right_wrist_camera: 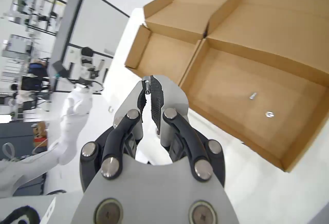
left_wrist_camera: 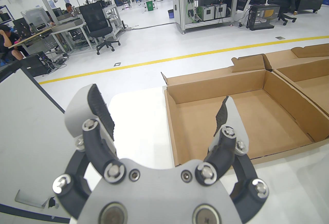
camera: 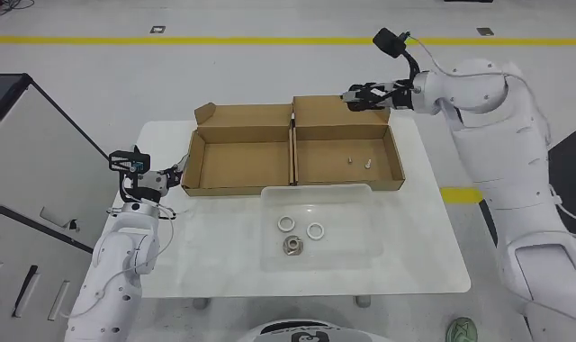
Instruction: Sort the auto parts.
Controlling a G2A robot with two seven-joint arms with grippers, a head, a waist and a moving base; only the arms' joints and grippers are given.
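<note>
At the table's left edge we see the left gripper with its fingers spread wide and nothing between them, just beside the outer wall of the left cardboard box, whose floor is bare. Near the front edge, in the middle, sits a clear tray with two white rings and a grey toothed part lying apart from one another. The right cardboard box touches the left one along a shared wall, and on its floor lie two small silver bolts, near each other but not touching. Over that box's raised flap at the table's far edge hangs the right gripper, clamped on a small silver screw at the very tips of the fingers. The screw's long axis runs roughly along the fingers - which end is the head we cannot tell - and in the top view the fingers point toward the table's left side. Nothing stands between the held screw and the open box below.
</note>
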